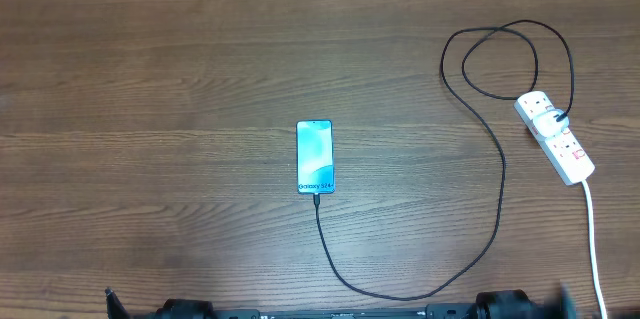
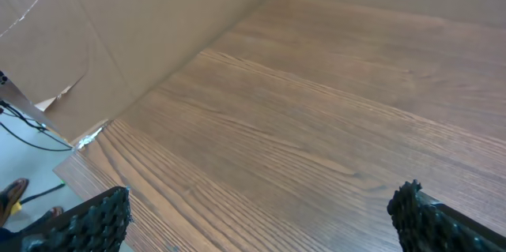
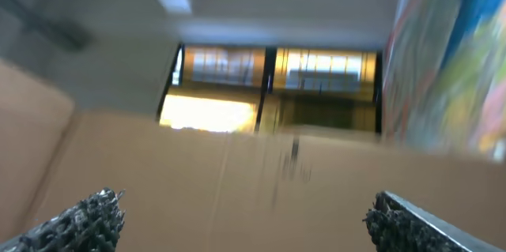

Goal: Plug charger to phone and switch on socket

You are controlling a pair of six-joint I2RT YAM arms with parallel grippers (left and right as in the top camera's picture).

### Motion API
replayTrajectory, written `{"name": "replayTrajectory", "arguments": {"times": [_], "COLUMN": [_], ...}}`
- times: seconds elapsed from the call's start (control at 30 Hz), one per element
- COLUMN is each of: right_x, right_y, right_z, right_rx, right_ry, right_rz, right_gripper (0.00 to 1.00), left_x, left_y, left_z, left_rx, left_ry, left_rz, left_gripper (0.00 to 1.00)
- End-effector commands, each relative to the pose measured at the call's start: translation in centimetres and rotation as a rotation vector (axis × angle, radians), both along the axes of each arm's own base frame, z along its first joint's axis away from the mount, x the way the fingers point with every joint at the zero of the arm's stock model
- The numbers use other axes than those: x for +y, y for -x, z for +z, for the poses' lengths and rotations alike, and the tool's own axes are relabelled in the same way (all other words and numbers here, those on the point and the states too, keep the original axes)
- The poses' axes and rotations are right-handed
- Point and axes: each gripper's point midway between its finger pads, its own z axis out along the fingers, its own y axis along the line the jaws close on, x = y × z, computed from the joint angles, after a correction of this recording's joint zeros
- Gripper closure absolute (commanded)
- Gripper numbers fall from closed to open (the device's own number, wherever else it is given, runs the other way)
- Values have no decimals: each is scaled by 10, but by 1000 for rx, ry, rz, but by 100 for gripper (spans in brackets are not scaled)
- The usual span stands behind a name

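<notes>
As the charger (image 1: 495,209) meets the phone (image 1: 315,156), left pincer (image 2: 262,204) and right pincer (image 3: 245,208) gaping empty, press the socket's (image 1: 556,137) switch squarely.

On the socket (image 1: 556,137), switch positions are too small to tell; its white cord (image 1: 594,249) runs off-frame.
</notes>
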Motion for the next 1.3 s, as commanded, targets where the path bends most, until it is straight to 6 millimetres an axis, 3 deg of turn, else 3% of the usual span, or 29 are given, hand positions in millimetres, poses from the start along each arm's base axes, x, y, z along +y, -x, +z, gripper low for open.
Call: {"name": "replayTrajectory", "arguments": {"times": [0.0, 0.1, 0.2, 0.3, 0.57, 0.83, 1.07, 1.27], "right_x": [0, -10, -32, -37, -34, -34, -33, -31], "right_y": [-42, -84, -120, -140, -175, -184, -191, -191], "right_z": [-38, -81, -128, -164, -244, -281, -326, -329], "right_rx": [115, 248, 392, 471, 606, 691, 787, 803], "right_ry": [-10, -89, -306, -417, -446, -463, -470, -472], "right_rz": [-9, -41, -78, -66, -75, -86, -106, -95], "right_gripper": [0, 0, 0, 0, 0, 0, 0, 0], "left_x": [1, 1, 1, 1, 1, 1, 1, 1], "left_y": [2, 2, 2, 2, 2, 2, 2, 2], "left_z": [2, 2, 2, 2, 2, 2, 2, 2], "left_rx": [-21, -21, -21, -21, -21, -21, -21, -21], "left_ry": [6, 6, 6, 6, 6, 6, 6, 6], "left_rz": [15, 15, 15, 15, 15, 15, 15, 15], "left_gripper": [1, 0, 0, 1, 0, 0, 1, 0]}}
